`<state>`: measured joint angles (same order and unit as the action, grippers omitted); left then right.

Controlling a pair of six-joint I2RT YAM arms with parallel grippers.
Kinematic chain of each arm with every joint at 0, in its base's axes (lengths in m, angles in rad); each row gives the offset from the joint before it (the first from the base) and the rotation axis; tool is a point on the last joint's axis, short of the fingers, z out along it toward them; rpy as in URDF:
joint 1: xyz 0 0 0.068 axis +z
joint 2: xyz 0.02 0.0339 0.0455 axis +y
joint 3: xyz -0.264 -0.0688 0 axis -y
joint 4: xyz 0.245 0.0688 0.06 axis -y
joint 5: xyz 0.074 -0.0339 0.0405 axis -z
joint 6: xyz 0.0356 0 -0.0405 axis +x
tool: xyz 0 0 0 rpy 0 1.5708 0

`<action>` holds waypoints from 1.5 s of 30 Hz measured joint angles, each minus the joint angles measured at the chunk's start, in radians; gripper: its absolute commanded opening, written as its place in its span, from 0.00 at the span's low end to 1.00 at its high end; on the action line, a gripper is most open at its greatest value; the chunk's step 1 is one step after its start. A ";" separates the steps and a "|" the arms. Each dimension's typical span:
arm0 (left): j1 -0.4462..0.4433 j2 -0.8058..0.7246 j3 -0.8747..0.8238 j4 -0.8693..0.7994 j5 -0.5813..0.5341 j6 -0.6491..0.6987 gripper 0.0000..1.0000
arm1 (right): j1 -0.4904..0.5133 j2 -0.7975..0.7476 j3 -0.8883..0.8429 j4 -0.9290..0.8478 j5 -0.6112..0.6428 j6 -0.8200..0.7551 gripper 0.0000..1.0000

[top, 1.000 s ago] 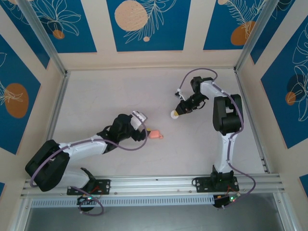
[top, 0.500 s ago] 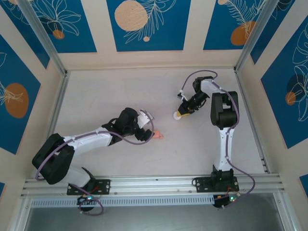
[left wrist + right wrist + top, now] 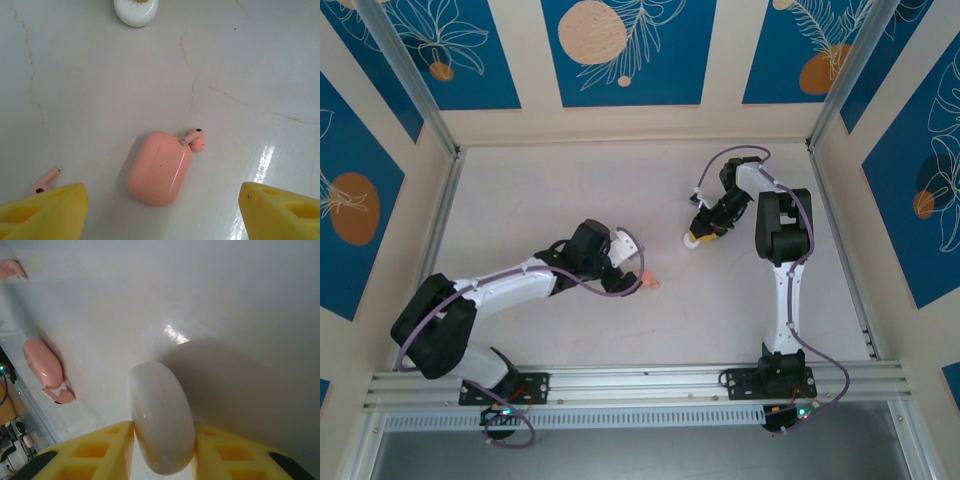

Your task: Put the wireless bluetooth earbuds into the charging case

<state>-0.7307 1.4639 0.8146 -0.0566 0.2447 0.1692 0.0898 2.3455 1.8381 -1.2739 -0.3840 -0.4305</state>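
The charging case (image 3: 159, 167) is best centred under the open left gripper (image 3: 162, 220); a white disc (image 3: 160, 410) is seemingly clamped by the right gripper (image 3: 162, 440).

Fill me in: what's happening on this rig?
The left gripper hangs open over the closed pink case. One earbud lies on the table against the case's corner. The other earbud lies apart, beside one finger of that gripper. The right gripper has a white disc edge-on between its fingers. Neither earbud is in the case yet.
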 measured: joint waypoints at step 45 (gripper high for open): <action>0.024 0.397 0.500 -0.610 0.101 0.603 0.76 | 0.140 -1.116 -0.953 0.904 0.013 0.731 0.55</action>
<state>-0.7071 1.8614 1.3144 -0.6666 0.3458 0.7727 0.2298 1.2293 0.8856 -0.3695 -0.3710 0.3000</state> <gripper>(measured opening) 0.756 0.549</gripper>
